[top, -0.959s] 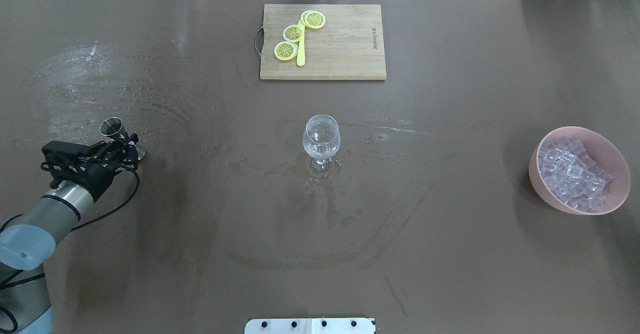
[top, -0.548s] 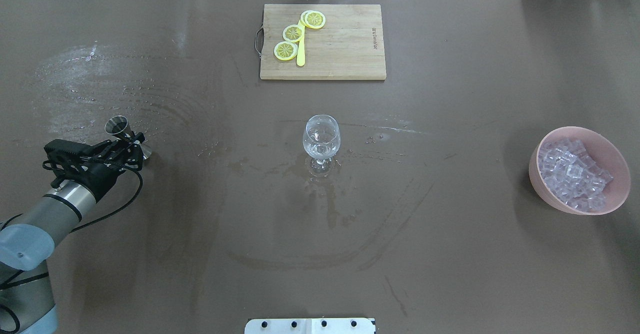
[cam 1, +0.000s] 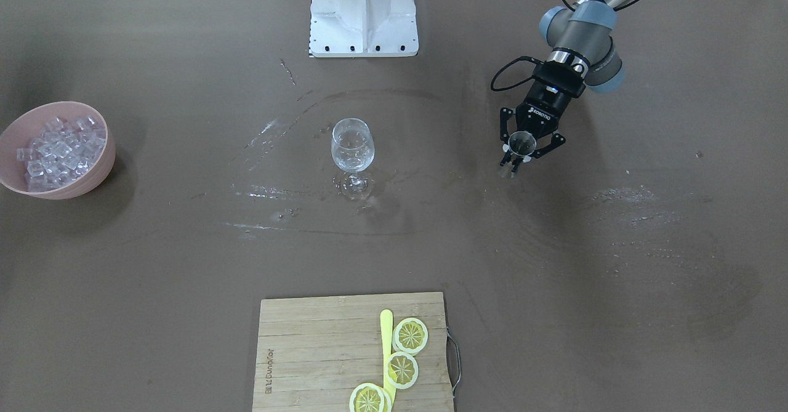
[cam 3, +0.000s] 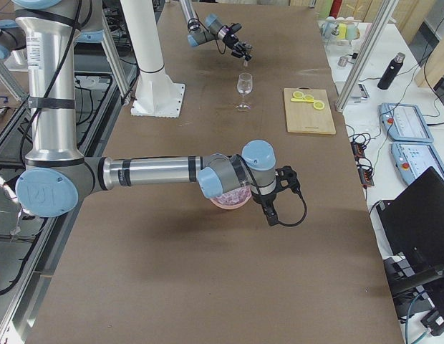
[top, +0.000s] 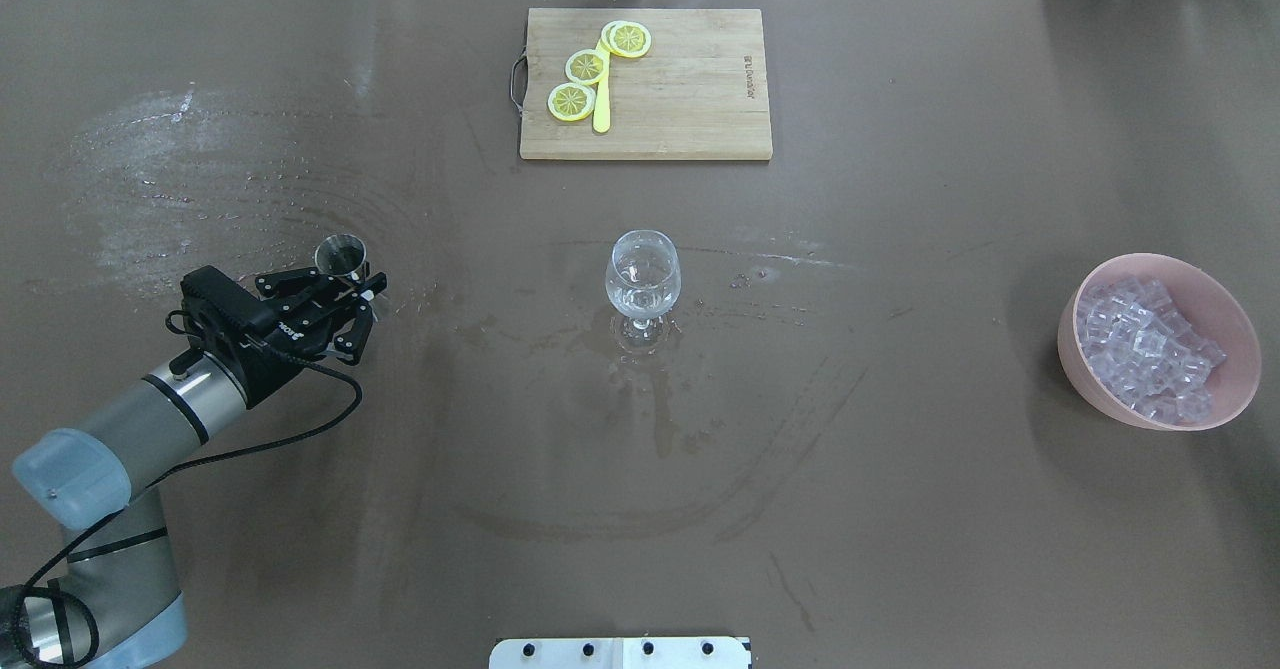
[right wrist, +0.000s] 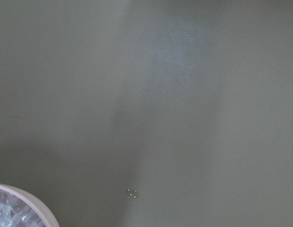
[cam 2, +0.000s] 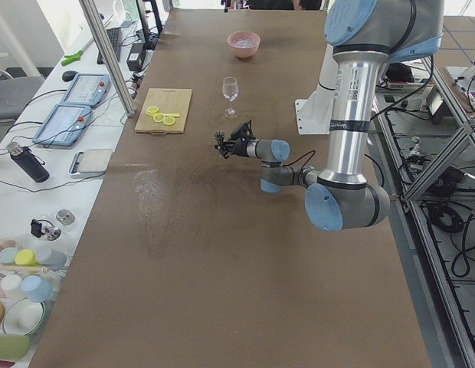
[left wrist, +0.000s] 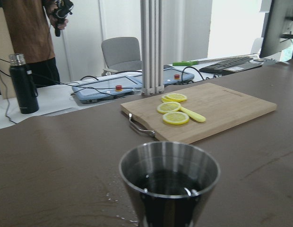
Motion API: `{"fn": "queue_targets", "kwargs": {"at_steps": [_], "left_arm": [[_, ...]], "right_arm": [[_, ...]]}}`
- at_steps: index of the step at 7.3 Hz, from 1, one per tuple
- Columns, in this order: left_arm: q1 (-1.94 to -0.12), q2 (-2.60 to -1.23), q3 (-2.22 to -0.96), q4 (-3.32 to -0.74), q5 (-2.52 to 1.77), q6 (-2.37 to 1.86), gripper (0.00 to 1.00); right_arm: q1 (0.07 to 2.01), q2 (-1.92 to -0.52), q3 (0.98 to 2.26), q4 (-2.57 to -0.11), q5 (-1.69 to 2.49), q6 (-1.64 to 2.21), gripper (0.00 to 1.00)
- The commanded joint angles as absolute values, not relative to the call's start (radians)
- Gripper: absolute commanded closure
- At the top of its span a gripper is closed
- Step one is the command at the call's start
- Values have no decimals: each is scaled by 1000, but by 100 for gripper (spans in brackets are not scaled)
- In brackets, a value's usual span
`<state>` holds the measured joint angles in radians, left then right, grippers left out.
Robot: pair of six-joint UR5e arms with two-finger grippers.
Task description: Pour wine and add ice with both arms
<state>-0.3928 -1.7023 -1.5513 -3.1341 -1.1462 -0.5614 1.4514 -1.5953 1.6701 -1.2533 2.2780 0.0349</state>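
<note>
My left gripper point(top: 358, 291) is shut on a steel jigger point(top: 341, 253) and holds it upright above the table, left of the wine glass point(top: 642, 274). The left wrist view shows dark liquid in the jigger point(left wrist: 168, 182). In the front view the gripper point(cam 1: 522, 153) is right of the glass point(cam 1: 352, 147), which holds a little clear liquid. The ice point(top: 1145, 349) fills a pink bowl point(top: 1240, 349) at the right. My right gripper point(cam 3: 283, 188) shows clearly only in the exterior right view, beside the bowl; I cannot tell whether it is open. Its wrist view shows the bowl's rim point(right wrist: 35, 204).
A wooden cutting board point(top: 690, 89) with lemon slices point(top: 585, 66) and a yellow knife point(top: 601, 109) lies at the far middle. Wet smears cover the brown table around the glass and at the left. The white robot base point(cam 1: 363, 12) stands at the near edge.
My left gripper has moved right towards the wine glass, carrying the jigger, and has turned somewhat. The glass, bowl and board have not moved.
</note>
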Motion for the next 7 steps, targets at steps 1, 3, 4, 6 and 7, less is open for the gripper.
{"fn": "queue_targets", "kwargs": {"at_steps": [1, 3, 4, 6, 7], "left_arm": [[-399, -1753, -1562, -3135, -1273, -417, 100], [-399, -1784, -1562, -3123, -1333, -370, 100], [-432, -1807, -1562, -3122, -1441, -368, 100], [-549, -1868, -1563, -3047, -1676, -350, 100], [-590, -1894, -1565, -2998, -1750, -312, 100]], "right_arm": [[1451, -1595, 1667, -1253, 2278, 35, 0], [1451, -1595, 1667, -1253, 2278, 35, 0], [1451, -1595, 1667, -1253, 2278, 35, 0], [1451, -1595, 1667, -1253, 2278, 35, 0], [1451, -1595, 1667, -1253, 2278, 35, 0]]}}
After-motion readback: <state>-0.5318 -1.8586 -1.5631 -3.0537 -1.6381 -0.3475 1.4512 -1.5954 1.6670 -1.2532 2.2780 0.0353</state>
